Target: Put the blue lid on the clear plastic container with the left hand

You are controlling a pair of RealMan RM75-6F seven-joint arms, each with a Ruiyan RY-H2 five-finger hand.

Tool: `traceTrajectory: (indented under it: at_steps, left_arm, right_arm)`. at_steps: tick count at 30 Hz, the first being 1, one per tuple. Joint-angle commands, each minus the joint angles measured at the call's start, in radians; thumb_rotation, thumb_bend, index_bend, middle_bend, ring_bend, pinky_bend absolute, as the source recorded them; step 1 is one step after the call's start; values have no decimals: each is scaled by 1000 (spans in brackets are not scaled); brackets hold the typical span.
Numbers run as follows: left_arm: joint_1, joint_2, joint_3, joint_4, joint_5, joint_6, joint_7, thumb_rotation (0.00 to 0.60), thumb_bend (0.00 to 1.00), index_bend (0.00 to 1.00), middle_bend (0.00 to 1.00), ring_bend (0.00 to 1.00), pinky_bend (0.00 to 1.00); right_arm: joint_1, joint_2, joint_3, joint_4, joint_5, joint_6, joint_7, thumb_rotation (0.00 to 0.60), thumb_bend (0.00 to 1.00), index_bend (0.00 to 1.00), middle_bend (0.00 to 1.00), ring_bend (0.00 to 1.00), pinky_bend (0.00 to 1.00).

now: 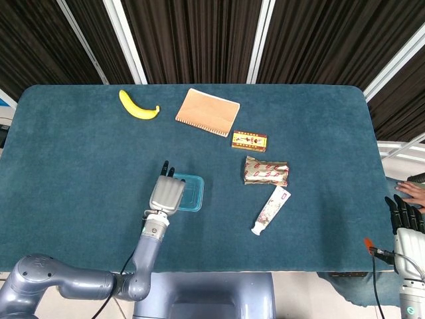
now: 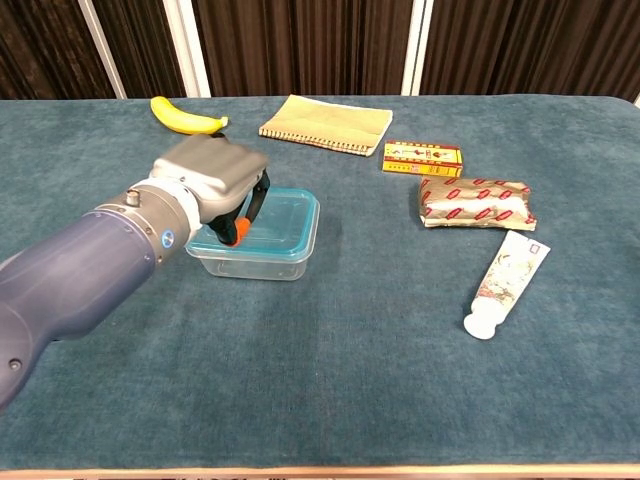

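Note:
The blue lid (image 2: 278, 214) lies flat on the clear plastic container (image 2: 262, 264), left of the table's middle. In the head view only the right part of the lid (image 1: 193, 191) shows past my left hand (image 1: 167, 193). That hand (image 2: 208, 176) hovers over the lid's left edge, fingers bent downward with an orange fingertip (image 2: 237, 232) close to the lid, holding nothing. Whether a fingertip touches the lid I cannot tell. My right hand (image 1: 406, 223) hangs off the table's right front corner, fingers straight, holding nothing.
A banana (image 1: 137, 106) and a tan notebook (image 1: 207, 111) lie at the back. Right of the container are a small yellow-red box (image 1: 249, 140), a foil-wrapped pack (image 1: 266, 171) and a white tube (image 1: 272, 209). A person's hand (image 1: 415, 191) shows at the right edge.

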Motion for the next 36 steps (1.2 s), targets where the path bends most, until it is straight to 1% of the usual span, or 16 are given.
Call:
traceTrajectory:
  at_steps: [1, 8, 13, 16, 20, 24, 31, 36]
  left_arm:
    - [3, -4, -2, 2, 7, -1, -2, 600, 484, 612, 535, 169, 71]
    - [9, -20, -11, 6, 10, 0, 7, 600, 484, 613, 536, 169, 71]
    - [11, -24, -19, 10, 9, -21, 3, 600, 484, 613, 536, 168, 68]
    - [10, -14, -24, 6, 8, -55, -11, 600, 484, 613, 533, 159, 64]
    - [4, 21, -25, -6, -3, -126, -28, 600, 485, 611, 524, 149, 50]
    - [-1, 39, -18, 3, -1, -154, -29, 600, 485, 612, 520, 149, 50]
    - [3, 40, -12, 18, 21, -139, -41, 600, 485, 610, 518, 149, 50]
    - [6, 46, -23, 15, 30, -142, -68, 600, 485, 608, 517, 149, 50]
  right_arm:
    - [0, 0, 0, 0, 0, -1, 0, 600, 269, 52, 0, 0, 0]
    - [0, 1, 0, -1, 1, -1, 1, 600, 269, 52, 0, 0, 0]
    - [0, 1, 0, -1, 2, -1, 1, 600, 269, 51, 0, 0, 0]
    - [0, 0, 0, -1, 2, 0, 0, 600, 269, 52, 0, 0, 0]
    - [0, 0, 0, -2, 3, -1, -1, 600, 268, 52, 0, 0, 0]
    - [0, 0, -1, -4, 4, -2, -2, 600, 269, 52, 0, 0, 0]
    - [-1, -1, -1, -4, 3, -1, -2, 600, 268, 51, 0, 0, 0]
    - [-1, -1, -1, -4, 3, 0, -1, 600, 268, 52, 0, 0, 0]
